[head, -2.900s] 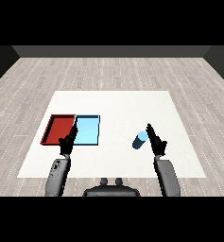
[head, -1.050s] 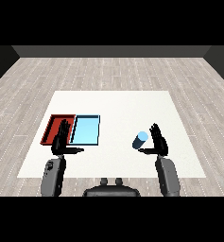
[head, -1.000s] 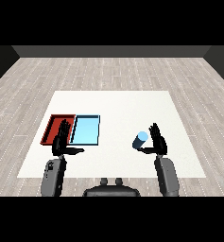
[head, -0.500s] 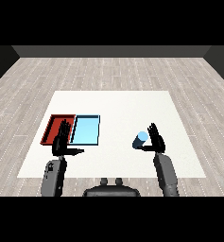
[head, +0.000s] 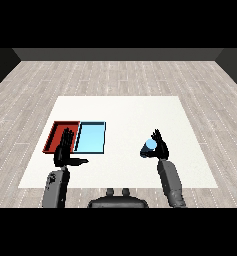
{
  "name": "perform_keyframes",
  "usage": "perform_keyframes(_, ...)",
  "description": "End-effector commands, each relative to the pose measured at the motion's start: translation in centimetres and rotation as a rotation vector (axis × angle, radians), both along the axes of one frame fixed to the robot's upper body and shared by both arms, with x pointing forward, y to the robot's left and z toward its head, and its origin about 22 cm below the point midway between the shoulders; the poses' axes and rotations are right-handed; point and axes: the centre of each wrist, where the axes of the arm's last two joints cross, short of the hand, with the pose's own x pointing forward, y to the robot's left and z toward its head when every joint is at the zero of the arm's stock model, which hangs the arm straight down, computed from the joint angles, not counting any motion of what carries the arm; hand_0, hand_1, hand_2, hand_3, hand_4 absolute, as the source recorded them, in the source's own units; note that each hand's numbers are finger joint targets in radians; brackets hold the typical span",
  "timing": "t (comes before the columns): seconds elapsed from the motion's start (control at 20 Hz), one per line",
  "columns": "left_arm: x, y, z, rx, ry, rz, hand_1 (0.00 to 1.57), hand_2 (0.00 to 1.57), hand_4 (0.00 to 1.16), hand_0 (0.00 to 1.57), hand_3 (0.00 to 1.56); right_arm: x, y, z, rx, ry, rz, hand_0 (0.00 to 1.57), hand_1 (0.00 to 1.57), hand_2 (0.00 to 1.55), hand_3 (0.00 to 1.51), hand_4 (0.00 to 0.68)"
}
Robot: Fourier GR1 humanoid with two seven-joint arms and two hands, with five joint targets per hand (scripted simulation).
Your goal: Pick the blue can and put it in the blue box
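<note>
The blue can is at the right of the white table, its pale top facing up. My right hand is against the can's right side, with fingers rising behind it and the thumb curled under its left. The light blue tray lies left of centre, apart from the can. My left hand is open at the near edge of the red tray, fingers straight and thumb pointing right.
The red tray touches the blue tray's left side. Bare white table lies between the blue tray and the can. Beyond the table's edges is a grey plank floor.
My right hand has moved left onto the can and its thumb has come round the can's near side. The can has not shifted. The left hand has hardly moved.
</note>
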Motion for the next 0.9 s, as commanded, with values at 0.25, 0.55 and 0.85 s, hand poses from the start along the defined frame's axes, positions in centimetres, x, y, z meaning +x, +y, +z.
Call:
perform_keyframes(0.25, 1.9, -2.7, -0.5, 0.0, -0.007, -0.007, 0.0, 0.0, 0.0, 0.0, 0.0, 2.4, 1.0, -1.4, -0.01, 0.022, 0.019, 0.0, 0.0, 0.0, 0.0, 0.0)
perform_keyframes(0.55, 0.0, 0.1, -1.4, -0.022, 0.004, -0.008, 0.0, 0.0, 0.0, 0.0, 0.0, 4.0, 3.1, -0.1, -0.082, -0.01, -0.135, 1.53, 1.53, 1.5, 1.44, 0.631)
perform_keyframes(0.85, 2.3, 1.1, -0.5, -0.026, -0.014, 0.003, 0.0, 0.0, 0.0, 0.0, 0.0, 1.4, 3.2, 0.4, -0.141, 0.012, -0.103, 1.53, 1.53, 1.49, 1.45, 0.597)
